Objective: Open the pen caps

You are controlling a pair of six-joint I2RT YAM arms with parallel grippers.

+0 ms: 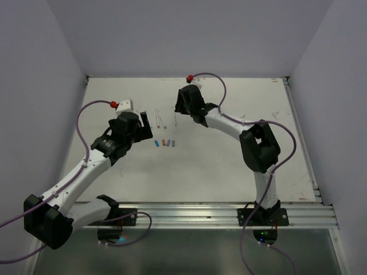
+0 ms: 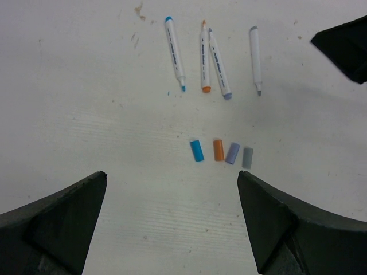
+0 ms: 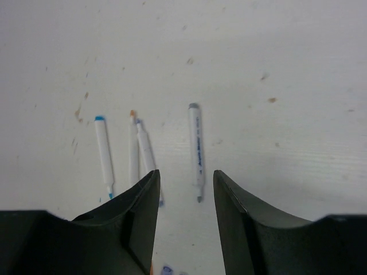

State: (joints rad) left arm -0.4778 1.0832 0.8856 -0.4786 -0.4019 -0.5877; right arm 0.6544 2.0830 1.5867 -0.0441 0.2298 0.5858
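Four pen caps lie in a row on the white table: blue (image 2: 196, 150), orange (image 2: 218, 149), purple (image 2: 232, 153) and grey (image 2: 248, 157). They also show in the top view (image 1: 165, 142). Other coloured caps are out of view. Four uncapped white pens lie just beyond them: blue-tipped (image 2: 175, 52), orange (image 2: 205, 57), purple (image 2: 219, 63) and grey (image 2: 255, 57). My left gripper (image 2: 172, 179) is open and empty, above the table to the left of the caps. My right gripper (image 3: 186, 175) is open and empty, hovering over the pens, with the grey pen (image 3: 196, 149) in line with its gap.
The white table (image 1: 229, 166) is enclosed by grey walls on three sides, with a metal rail (image 1: 189, 212) at the near edge. The right gripper shows as a dark shape (image 2: 344, 46) at the top right of the left wrist view. Small stains mark the table.
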